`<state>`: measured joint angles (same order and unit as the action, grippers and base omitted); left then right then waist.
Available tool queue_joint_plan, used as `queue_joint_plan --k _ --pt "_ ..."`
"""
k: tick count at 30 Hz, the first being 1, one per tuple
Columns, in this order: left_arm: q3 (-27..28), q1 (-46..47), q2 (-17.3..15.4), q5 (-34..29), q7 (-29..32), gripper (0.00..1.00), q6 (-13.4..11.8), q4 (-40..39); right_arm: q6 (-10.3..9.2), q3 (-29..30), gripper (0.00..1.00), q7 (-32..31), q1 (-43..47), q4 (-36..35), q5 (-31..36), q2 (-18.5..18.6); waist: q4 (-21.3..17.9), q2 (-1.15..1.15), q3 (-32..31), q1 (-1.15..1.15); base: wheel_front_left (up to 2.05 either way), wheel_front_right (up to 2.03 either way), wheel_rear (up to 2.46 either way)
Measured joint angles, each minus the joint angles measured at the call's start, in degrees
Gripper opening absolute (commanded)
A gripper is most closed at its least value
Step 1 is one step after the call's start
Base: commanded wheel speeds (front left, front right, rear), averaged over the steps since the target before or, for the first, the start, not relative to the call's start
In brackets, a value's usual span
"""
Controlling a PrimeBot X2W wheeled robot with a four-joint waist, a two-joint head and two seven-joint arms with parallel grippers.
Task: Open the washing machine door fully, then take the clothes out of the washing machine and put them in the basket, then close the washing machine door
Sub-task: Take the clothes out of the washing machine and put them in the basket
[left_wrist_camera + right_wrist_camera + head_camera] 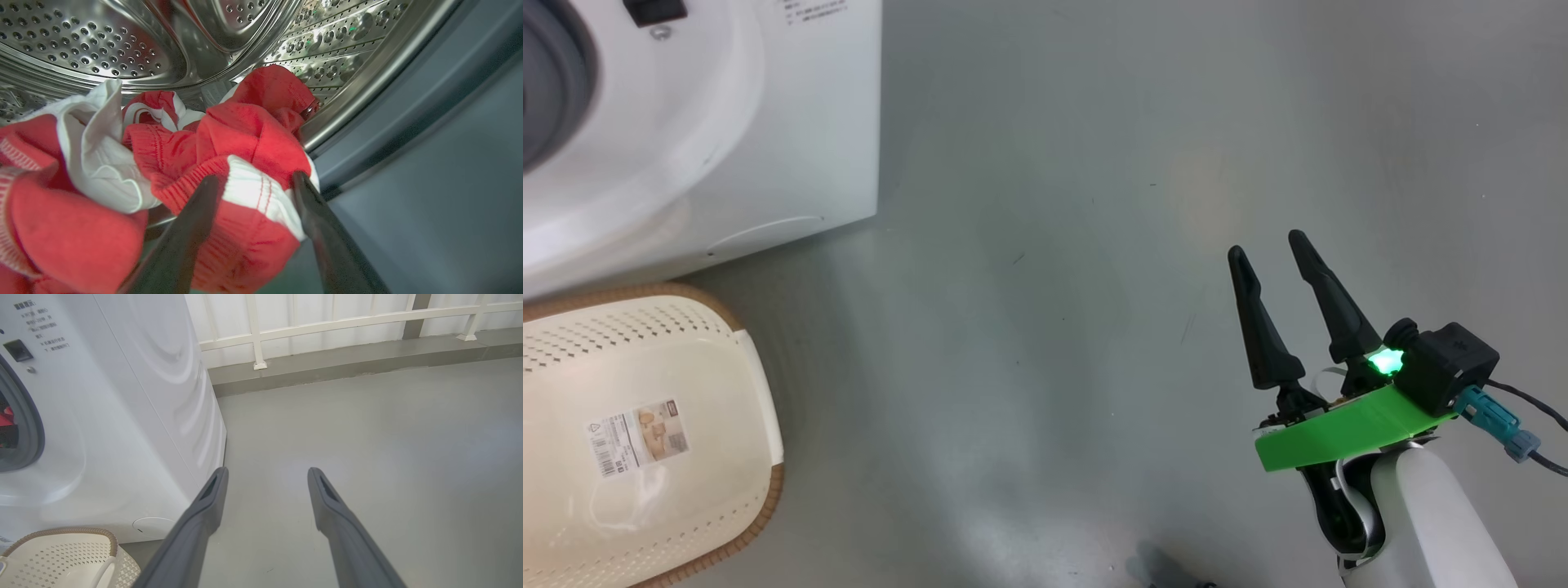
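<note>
Unloading barely begun — left end effector in the washing machine, jaws apart astride the clothes, nothing gripped; right end effector apart — basket to its left, empty

The right gripper sits at about four o'clock in the head view. Its two dark fingers are spread apart and point toward eleven o'clock, above a pale forearm. The left gripper holds its fingers wide apart, pointing toward twelve o'clock in its wrist view.
</note>
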<state>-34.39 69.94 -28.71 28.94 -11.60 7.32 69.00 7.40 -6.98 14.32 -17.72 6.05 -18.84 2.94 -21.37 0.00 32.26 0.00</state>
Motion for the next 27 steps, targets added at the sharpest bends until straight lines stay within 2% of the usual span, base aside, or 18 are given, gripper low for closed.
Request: queue_joint_plan --k 1,2,9,15,18,22,27 --pt "-0.21 0.02 -0.07 0.13 -0.15 0.08 0.0 0.16 0.0 0.0 1.0 0.0 0.01 -0.07 0.0 0.0 -0.08 0.0 0.03 0.0 0.0 0.0 0.0" --pt "-0.38 0.02 -0.07 0.53 -0.19 0.0 0.0 0.35 0.0 -0.01 1.0 0.0 0.01 -0.12 0.0 0.0 -0.16 0.0 0.03 0.0 0.0 0.0 0.0" --pt "-0.83 0.02 0.33 2.91 -1.76 0.0 0.0 0.96 0.0 0.15 1.0 0.0 0.01 -0.15 0.0 0.0 -0.04 0.0 -0.29 0.0 0.0 0.0 0.0" --pt "1.68 -0.03 1.71 6.58 -2.7 0.0 0.0 -0.91 0.0 0.54 1.0 0.0 0.01 0.04 0.01 0.0 1.07 0.0 -1.22 0.0 0.0 0.0 0.0" --pt "4.94 -0.46 1.58 7.08 -2.88 0.0 0.0 -5.78 0.0 0.8 1.0 0.0 0.01 0.12 0.1 0.0 1.97 0.0 -1.72 0.0 0.0 0.0 0.0" --pt "11.87 -6.45 1.54 6.76 -2.94 0.0 -0.09 -14.29 0.0 1.81 1.0 0.0 0.01 0.42 0.62 0.0 3.31 0.0 -3.22 0.0 0.0 0.0 0.0" --pt "20.37 -13.91 3.42 4.59 -2.94 0.0 -0.33 -21.64 0.0 2.3 1.0 0.0 0.14 0.54 1.2 0.01 5.01 0.0 -4.75 0.0 0.0 0.0 0.0"
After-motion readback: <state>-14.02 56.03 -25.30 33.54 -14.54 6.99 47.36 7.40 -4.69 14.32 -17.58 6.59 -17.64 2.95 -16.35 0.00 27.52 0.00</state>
